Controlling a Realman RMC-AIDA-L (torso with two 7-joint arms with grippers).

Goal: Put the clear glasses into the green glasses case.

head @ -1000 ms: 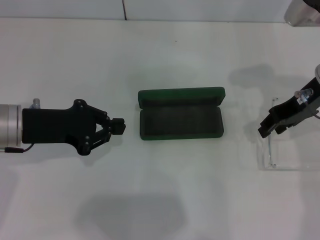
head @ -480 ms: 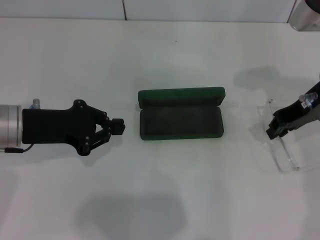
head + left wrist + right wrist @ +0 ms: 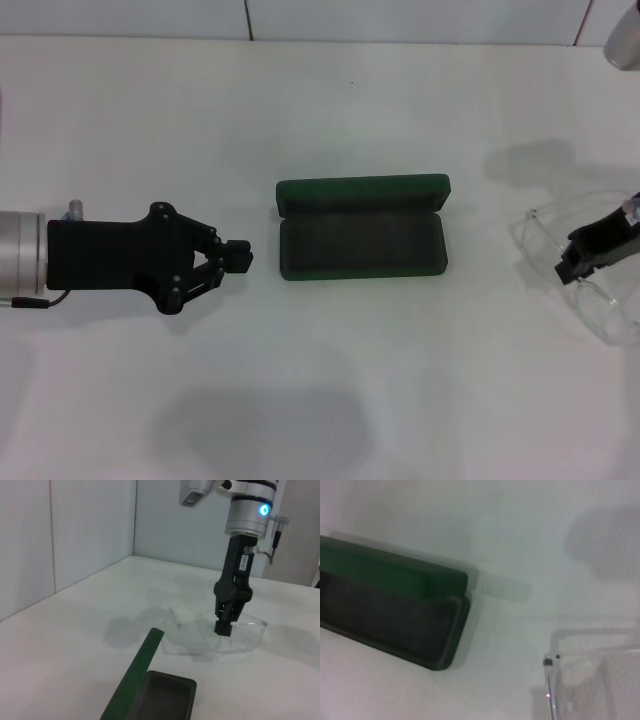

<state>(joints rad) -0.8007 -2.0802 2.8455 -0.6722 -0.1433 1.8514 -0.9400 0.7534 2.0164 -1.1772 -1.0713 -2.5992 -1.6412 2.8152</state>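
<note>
The green glasses case lies open in the middle of the table, lid standing at the far side, grey lining showing. Its end also shows in the left wrist view and the right wrist view. The clear glasses are at the far right, well apart from the case. My right gripper is closing on their upper frame, and the left wrist view shows the fingers at the glasses. My left gripper rests shut just left of the case, holding nothing.
The white table runs to a pale wall at the back. A grey shadow falls on the table near the front. Part of the right arm's silver body shows at the top right corner.
My right gripper has moved farther right and nearer the table's front with the clear glasses, which have turned. The left gripper and the case have stayed put.
</note>
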